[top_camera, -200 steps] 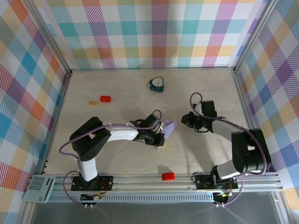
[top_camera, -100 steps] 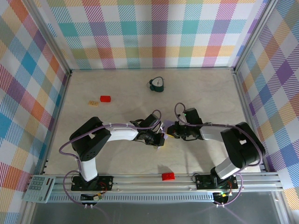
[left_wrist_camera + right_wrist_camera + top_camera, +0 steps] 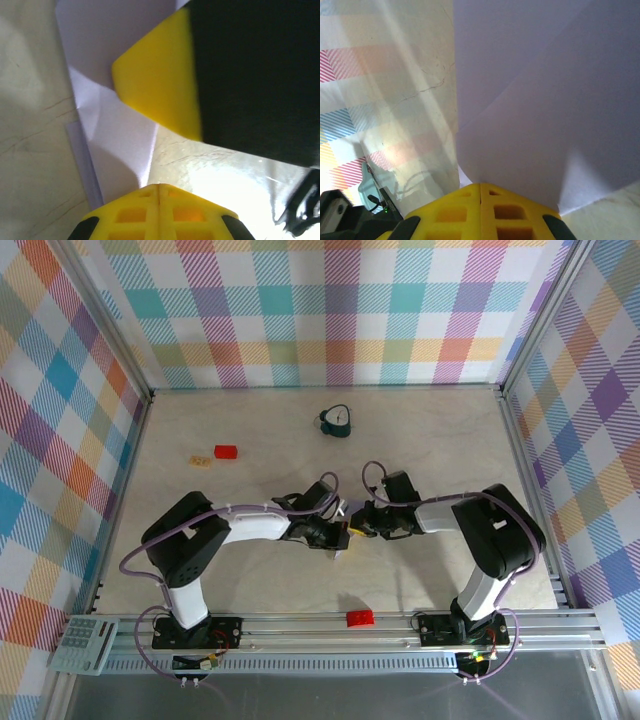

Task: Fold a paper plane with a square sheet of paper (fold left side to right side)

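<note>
The left gripper [image 3: 159,190] has its yellow fingers pressed together, the seam between them closed, and its tips sit at the near edge of the lavender paper [image 3: 115,125]. The right gripper [image 3: 480,187] is likewise pressed together, with its tips against the lower edge of the same paper, which rises in front of it as a broad creased sheet. Whether either pair has a layer caught between its fingers cannot be told. From the left wrist, the right gripper's yellow finger lies flat on the folded paper, just beyond the left tips. The paper shows several creases and overlapping layers, one long edge running down the pale table [image 3: 450,440]. From above, the two grippers meet almost tip to tip a little nearer than mid-table, the paper mostly hidden beneath them. Bare table lies open on every side of that spot: back toward the teal clock [image 3: 336,421], left toward a red block [image 3: 225,451] and a small tan piece [image 3: 201,459] beside it, and right to the metal frame post. A second red block [image 3: 360,617] lies just beside the aluminium rail [image 3: 300,625], between the arm bases and well apart from the grippers. Plaid walls [image 3: 330,310] close the left, back and right edges. A grey keypad [image 3: 85,643] sits at the rail's left end; its keys and the clock's face are too small to read.
</note>
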Robot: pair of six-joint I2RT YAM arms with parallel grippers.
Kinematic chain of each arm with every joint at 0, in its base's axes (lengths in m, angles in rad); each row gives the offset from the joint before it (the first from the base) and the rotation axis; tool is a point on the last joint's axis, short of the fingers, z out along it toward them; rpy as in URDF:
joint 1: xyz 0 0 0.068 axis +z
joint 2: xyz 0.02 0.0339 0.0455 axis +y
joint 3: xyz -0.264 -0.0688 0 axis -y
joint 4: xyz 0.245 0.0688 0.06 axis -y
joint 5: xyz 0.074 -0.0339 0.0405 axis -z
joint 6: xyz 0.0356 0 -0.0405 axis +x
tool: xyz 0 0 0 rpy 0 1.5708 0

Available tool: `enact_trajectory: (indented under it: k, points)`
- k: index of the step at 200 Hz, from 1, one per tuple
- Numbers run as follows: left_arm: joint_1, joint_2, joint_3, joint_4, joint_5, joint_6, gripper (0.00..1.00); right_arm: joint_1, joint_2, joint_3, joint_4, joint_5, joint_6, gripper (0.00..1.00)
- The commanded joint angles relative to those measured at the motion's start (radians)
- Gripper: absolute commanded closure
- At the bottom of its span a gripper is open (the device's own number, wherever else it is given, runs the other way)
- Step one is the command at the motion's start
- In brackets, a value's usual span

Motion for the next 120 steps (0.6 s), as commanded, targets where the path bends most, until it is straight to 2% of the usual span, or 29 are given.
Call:
enact_trajectory:
  k: [1, 41, 120]
  points:
    - [0.021, -0.072, 0.011, 0.019, 0.098, -0.014, 0.95, 0.005, 0.062, -0.008, -0.092, 0.064, -0.037, 1.00]
    - [0.024, -0.091, 0.023, -0.010, 0.182, -0.028, 0.95, 0.013, 0.074, -0.004, -0.116, 0.081, -0.053, 1.00]
    - [0.031, -0.053, -0.055, 0.023, 0.215, -0.061, 0.97, 0.030, 0.083, 0.040, -0.172, 0.077, -0.101, 1.00]
